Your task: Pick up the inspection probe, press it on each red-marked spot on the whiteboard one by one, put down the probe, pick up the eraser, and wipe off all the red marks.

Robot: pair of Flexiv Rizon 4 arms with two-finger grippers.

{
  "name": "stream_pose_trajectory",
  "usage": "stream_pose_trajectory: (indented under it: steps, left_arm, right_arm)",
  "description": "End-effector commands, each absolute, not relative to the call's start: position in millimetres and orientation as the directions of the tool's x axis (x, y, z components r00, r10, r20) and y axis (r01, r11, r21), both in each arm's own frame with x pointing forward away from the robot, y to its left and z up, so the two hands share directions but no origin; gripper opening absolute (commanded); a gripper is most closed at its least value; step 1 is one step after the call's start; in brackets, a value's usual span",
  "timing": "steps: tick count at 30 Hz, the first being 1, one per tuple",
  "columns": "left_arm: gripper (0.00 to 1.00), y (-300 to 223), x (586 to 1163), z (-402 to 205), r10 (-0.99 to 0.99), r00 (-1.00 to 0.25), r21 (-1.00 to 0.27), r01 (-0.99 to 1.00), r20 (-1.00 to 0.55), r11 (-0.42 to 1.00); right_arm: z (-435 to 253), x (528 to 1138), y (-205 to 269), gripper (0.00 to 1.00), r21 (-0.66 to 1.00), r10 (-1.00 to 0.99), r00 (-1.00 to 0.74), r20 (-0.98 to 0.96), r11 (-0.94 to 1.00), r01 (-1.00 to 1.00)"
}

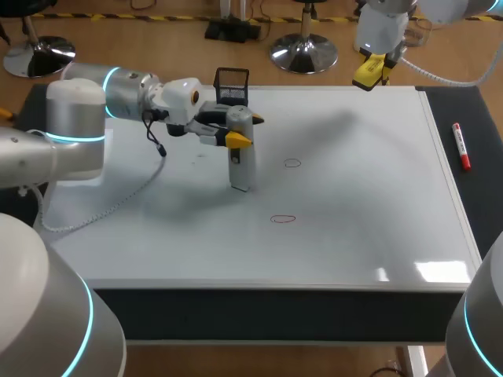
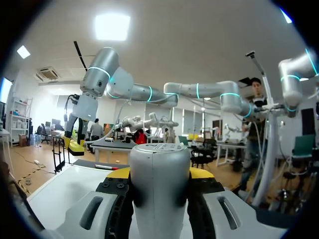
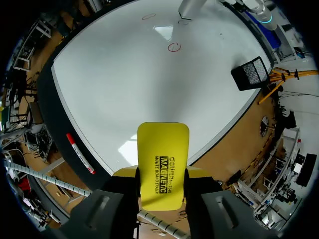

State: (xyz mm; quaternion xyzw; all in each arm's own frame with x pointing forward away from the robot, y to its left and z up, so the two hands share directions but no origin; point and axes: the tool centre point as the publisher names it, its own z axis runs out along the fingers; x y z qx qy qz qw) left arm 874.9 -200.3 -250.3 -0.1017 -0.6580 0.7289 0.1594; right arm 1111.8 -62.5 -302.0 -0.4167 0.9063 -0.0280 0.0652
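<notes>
- The left arm comes in from the left edge of the head view. Its left gripper [image 1: 245, 129] is clenched on the inspection probe [image 1: 241, 157], a silver cylinder just left of the frame's centre.
- The probe stands upright, with its lower end just above the whiteboard [image 1: 354, 236].
- In the left wrist view the left gripper [image 2: 159, 174] has a yellow-tipped finger pressed against each side of the probe [image 2: 159, 189]. The probe's curved side faces the camera.
- Two red marks, both small outlined rings, lie to the right of the probe in the head view. The upper ring [image 1: 292, 163] is near the frame's centre and the lower ring [image 1: 283, 219] is below it. Neither touches the probe.
- The right arm enters at the upper right of the head view. Its right gripper [image 1: 373, 67] is above the whiteboard's far edge, grasping the yellow eraser [image 1: 365, 77].
- In the right wrist view the right gripper [image 3: 162, 181] grips the eraser [image 3: 163, 164] from both sides. The whiteboard [image 3: 124, 84] spreads out ahead of it.
- Far ahead of that gripper, the probe's foot [image 3: 192, 7] shows beside a faint red mark; they do not touch.
- A red marker [image 1: 461, 147] lies on the worktop's dark strip [image 1: 479, 196] at the right edge of the head view, beside the whiteboard.
- A black mesh holder [image 1: 232, 85] stands at the whiteboard's far edge, above the probe in the frame.
</notes>
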Motion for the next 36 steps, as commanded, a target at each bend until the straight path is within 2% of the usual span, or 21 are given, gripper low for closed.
stream_pose_trajectory:
  steps: [1, 36]
  left_arm:
    - [0.0, -207, 883, -259, 0.391, -0.919, -0.99, -0.103, 0.057, -0.099]
    - [0.0, -211, 886, -270, 0.413, -0.909, -0.989, -0.114, 0.064, -0.097]
  right_arm:
    - [-301, 1113, -63, 0.0, -0.106, -0.76, -0.644, -0.09, 0.65, -0.753]
    - [-301, 1113, -63, 0.0, -0.106, -0.76, -0.644, -0.09, 0.65, -0.753]
